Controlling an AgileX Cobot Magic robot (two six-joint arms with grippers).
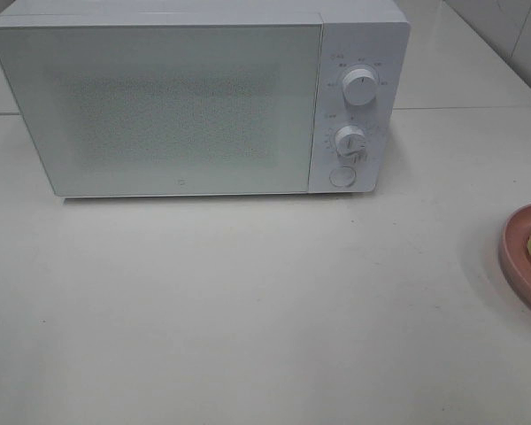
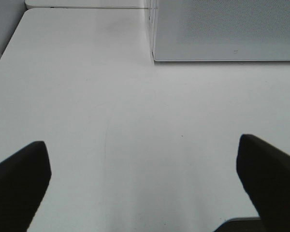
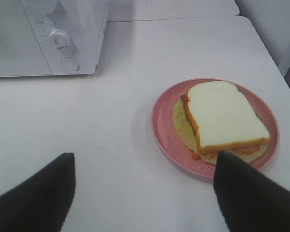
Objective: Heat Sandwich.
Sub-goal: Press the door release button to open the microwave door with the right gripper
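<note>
Left gripper [image 2: 142, 145] and right gripper [image 3: 145, 162] are hanging wide, empty; right is lining up on sandwich [image 3: 227, 116] on pink plate [image 3: 159, 118], likely for pickup; microwave [image 1: 159, 106] door shut.

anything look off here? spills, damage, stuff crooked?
Only minor: the yellow filling sticks out on one side of the sandwich, though it stays on the pink plate. No spill shows on the table. The microwave looks intact, door shut.

One microwave [image 1: 177, 106] with two knobs [image 1: 360, 88], one pink plate [image 3: 162, 121], one sandwich [image 3: 224, 116].
</note>
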